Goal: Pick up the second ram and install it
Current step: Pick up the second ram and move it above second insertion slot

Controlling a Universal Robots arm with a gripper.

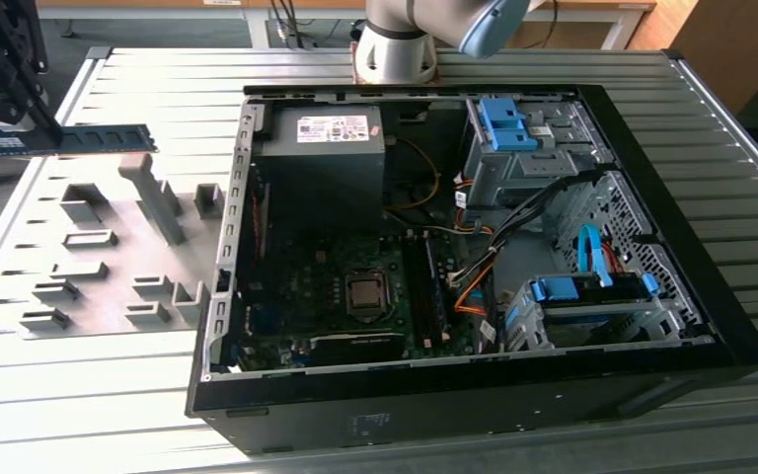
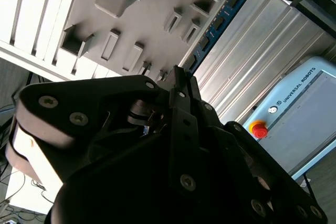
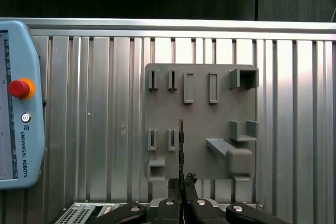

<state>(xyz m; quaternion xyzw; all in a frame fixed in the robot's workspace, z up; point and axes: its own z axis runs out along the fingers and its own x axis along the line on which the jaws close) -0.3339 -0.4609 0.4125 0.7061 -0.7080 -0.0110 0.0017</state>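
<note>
While the gripper (image 3: 181,186) pinches the ram (image 1: 90,138) by its thin faces, holding it in the air over the grey tray (image 1: 4,291) and well apart from the case (image 1: 485,390), the stick could pivot in so narrow a grip and then miss its slot.

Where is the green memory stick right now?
At the exterior view's upper left, the second ram sits clamped in the gripper above the grey holder tray.
</note>
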